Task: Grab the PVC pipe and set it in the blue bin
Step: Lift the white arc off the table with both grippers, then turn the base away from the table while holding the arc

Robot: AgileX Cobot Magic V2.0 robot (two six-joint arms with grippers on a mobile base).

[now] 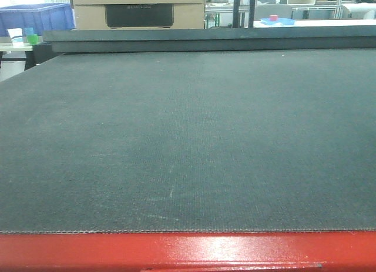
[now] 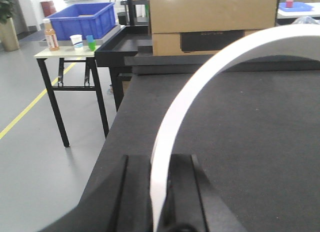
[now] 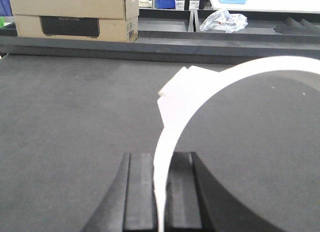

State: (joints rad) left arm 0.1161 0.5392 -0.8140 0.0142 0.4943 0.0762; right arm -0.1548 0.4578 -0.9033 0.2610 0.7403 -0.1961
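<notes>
Our left claw (image 2: 160, 194) and right claw (image 3: 160, 192) each clench a thin pipe (image 2: 200, 86) that could twist loose swinging toward the bin (image 2: 82, 19).

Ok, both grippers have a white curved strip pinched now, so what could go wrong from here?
One: the left gripper and right gripper each pinch a PVC pipe near one end only, so the long arc may pivot or slip. Two: the blue bin sits off on a side table beside a bottle and cups, which a swinging arc might knock over.
</notes>
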